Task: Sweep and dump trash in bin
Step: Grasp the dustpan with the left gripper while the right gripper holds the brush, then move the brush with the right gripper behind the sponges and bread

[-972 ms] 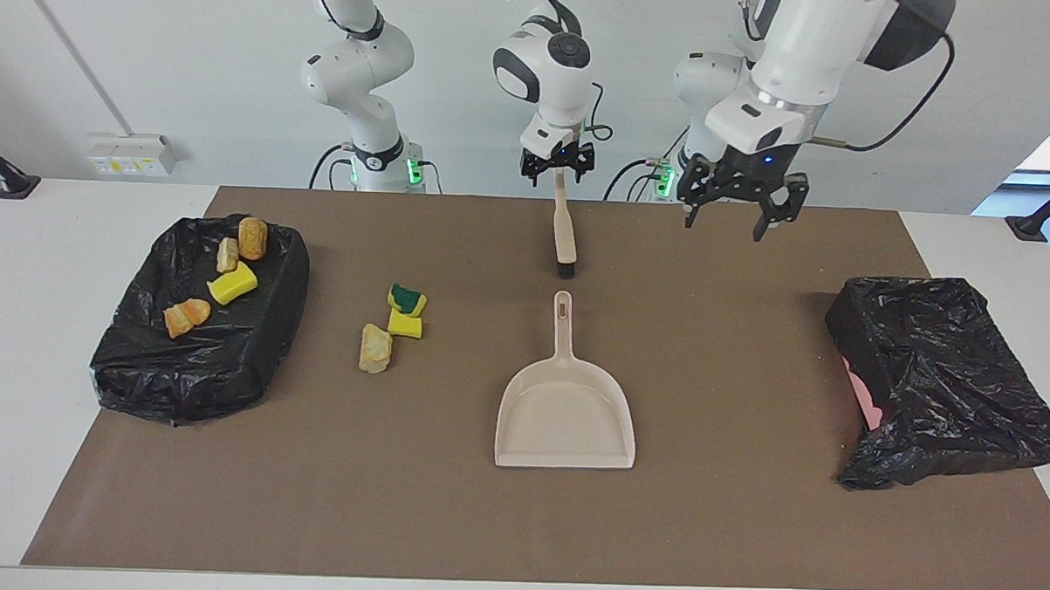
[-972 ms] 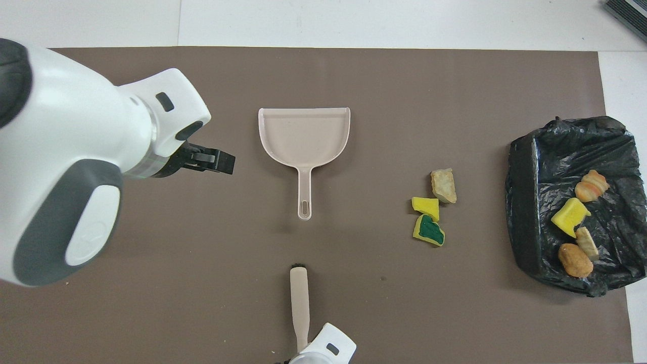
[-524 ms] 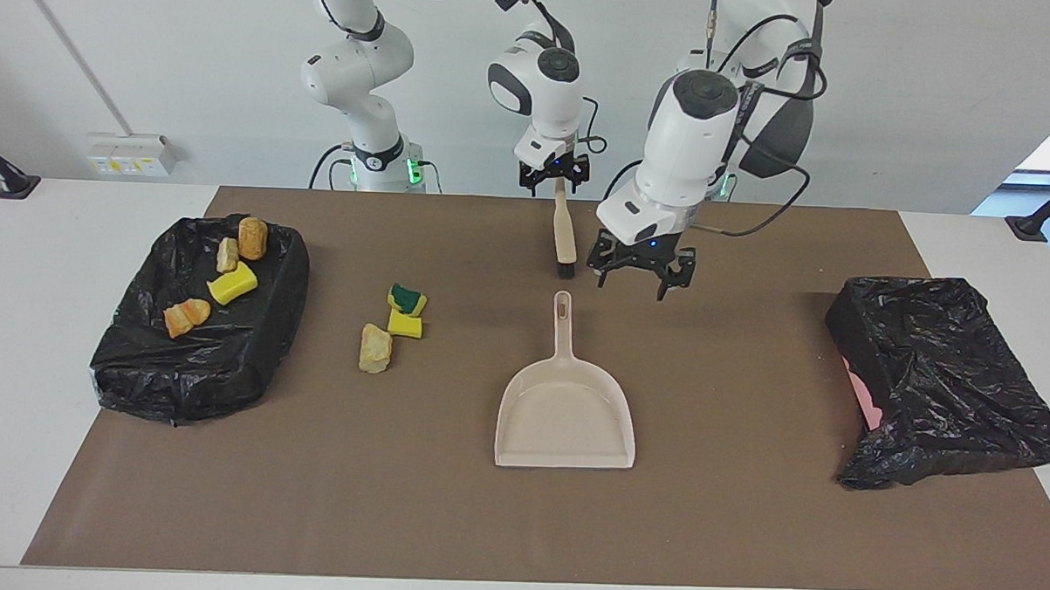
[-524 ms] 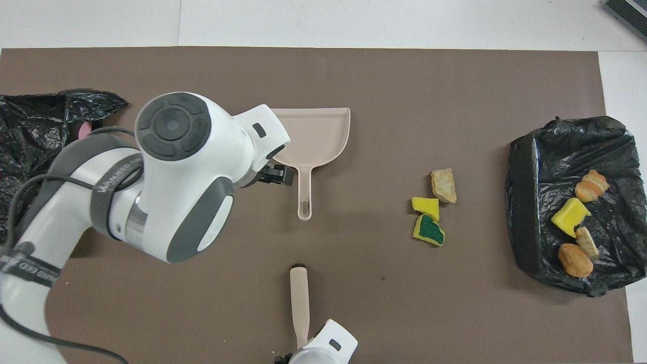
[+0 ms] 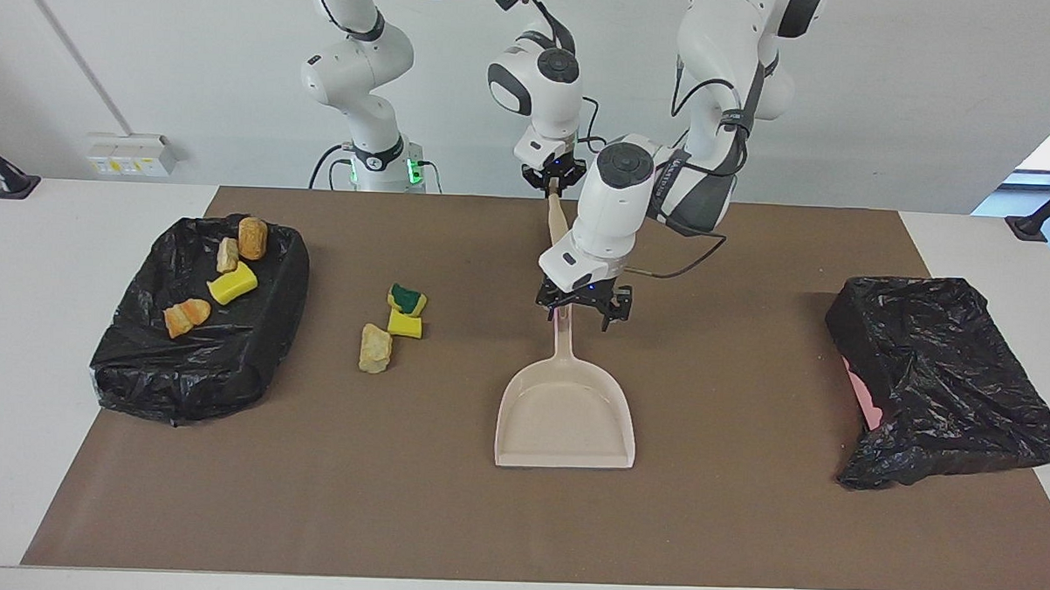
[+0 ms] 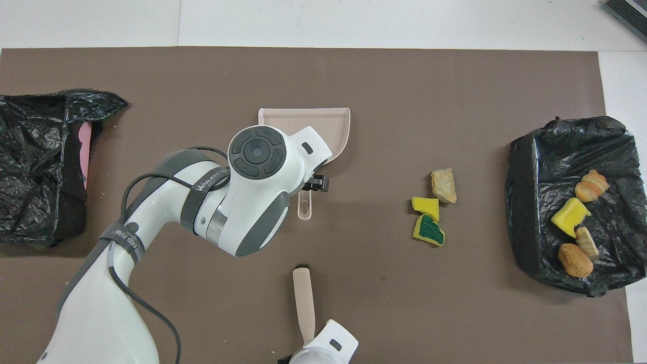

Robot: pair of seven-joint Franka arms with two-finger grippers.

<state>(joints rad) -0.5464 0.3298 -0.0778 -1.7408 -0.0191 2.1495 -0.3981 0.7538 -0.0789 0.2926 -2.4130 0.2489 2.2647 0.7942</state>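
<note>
Facing view: left gripper [image 5: 584,313] moved above dustpan handle [image 5: 563,331].

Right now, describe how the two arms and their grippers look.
Both arms are glossy white with dark grey joint covers and round grey end caps. The left arm carries a loose black cable and grey lettering. The left gripper and right gripper are small, black and two-fingered, with a blue light.

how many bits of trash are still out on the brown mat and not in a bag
3, in a tight cluster on the mat between the dustpan and the bag that holds four others: a tan bread lump, a yellow sponge chunk, and a green-topped sponge chunk. None looks hidden.
</note>
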